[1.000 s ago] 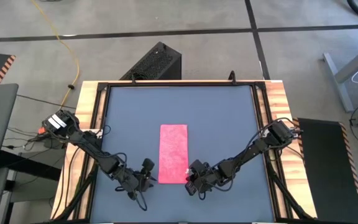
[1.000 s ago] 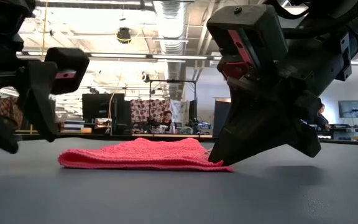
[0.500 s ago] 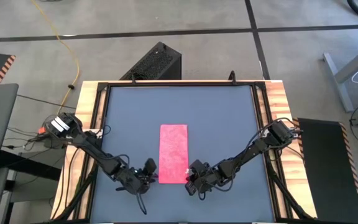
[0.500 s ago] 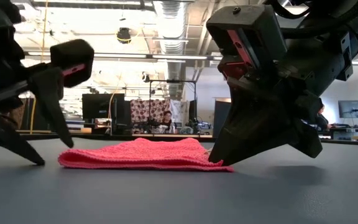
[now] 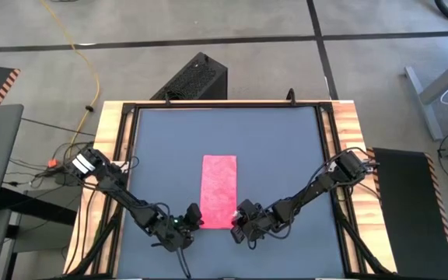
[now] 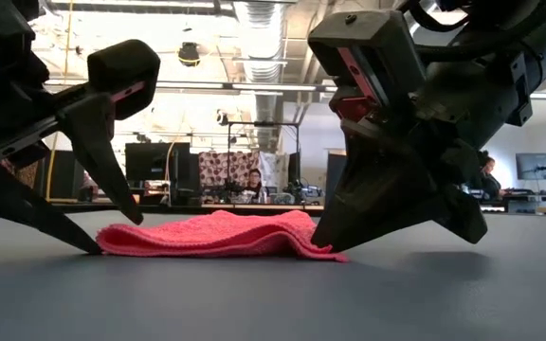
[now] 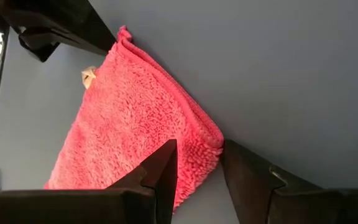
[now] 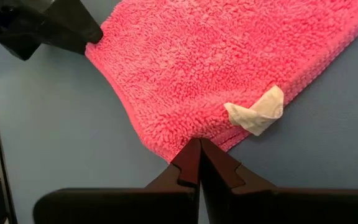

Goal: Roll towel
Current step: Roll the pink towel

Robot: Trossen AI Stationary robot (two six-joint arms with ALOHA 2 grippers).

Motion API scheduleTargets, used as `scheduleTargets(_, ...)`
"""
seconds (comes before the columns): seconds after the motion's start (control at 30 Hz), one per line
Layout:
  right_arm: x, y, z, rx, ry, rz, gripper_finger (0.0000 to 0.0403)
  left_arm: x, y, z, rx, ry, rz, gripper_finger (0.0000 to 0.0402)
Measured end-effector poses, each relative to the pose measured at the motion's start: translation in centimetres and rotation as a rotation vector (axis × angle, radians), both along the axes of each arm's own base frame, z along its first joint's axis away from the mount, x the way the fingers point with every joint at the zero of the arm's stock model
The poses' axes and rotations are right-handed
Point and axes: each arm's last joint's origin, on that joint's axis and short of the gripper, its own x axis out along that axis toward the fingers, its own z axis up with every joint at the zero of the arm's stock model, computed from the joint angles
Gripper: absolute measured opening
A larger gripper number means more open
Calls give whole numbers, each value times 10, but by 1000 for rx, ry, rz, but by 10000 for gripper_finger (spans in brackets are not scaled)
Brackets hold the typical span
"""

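The pink towel point(image 5: 218, 190) lies flat as a long strip on the dark grey mat point(image 5: 286, 155), with a white tag point(image 8: 257, 112) near its near right corner. My right gripper point(image 8: 197, 146) is shut on that near edge. My left gripper point(image 7: 197, 152) is open at the near left corner point(image 7: 207, 146). One finger point(image 6: 126, 180) stands over the towel, and the other finger point(image 6: 60, 223) is down on the mat beside it. Whether either finger touches the towel, I cannot tell. My right gripper pinches the towel's near edge close to its right corner point(image 8: 188, 138) between its two fingertips. The fingers slant down from the near right side. The cloth at the hold point(image 6: 313, 242) is raised slightly off the mat. The rest of the towel lies flat and slack.
Wooden table borders point(image 5: 107, 140) frame the mat on the left and right. A black box point(image 5: 197, 78) stands on the floor beyond the far edge. The mat is bare on both sides of the towel and beyond its far end. People sit in the room behind point(image 6: 254, 180).
My left gripper has sunk to the mat and gone right toward the towel, rolling as it went. Its open fingers now stand on either side of the near left corner. My right gripper has kept its hold.
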Motion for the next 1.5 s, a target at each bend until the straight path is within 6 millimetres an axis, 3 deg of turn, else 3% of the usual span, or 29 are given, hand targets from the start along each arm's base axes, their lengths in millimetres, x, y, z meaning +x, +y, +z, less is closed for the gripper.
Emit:
scheduleTargets(0.27, 0, 0, 0, 1, 0, 0, 36, 0, 1, -1, -70, -2, 64, 106)
scheduleTargets(0.5, 0, 0, 0, 2, 0, 1, 36, 0, 1, -1, -90, 9, 64, 10)
scheduleTargets(0.97, 1, 1, 2, 10, -25, 8, 41, -4, 3, -1, -144, 61, 170, 0)
scheduleTargets(1.33, 2, -1, 16, 27, -55, 15, 135, -5, 3, -2, -178, 69, 203, 0)
scheduleTargets(1.5, -7, -3, 36, -104, -60, 75, 169, -5, 3, -2, -210, 64, 236, 0)
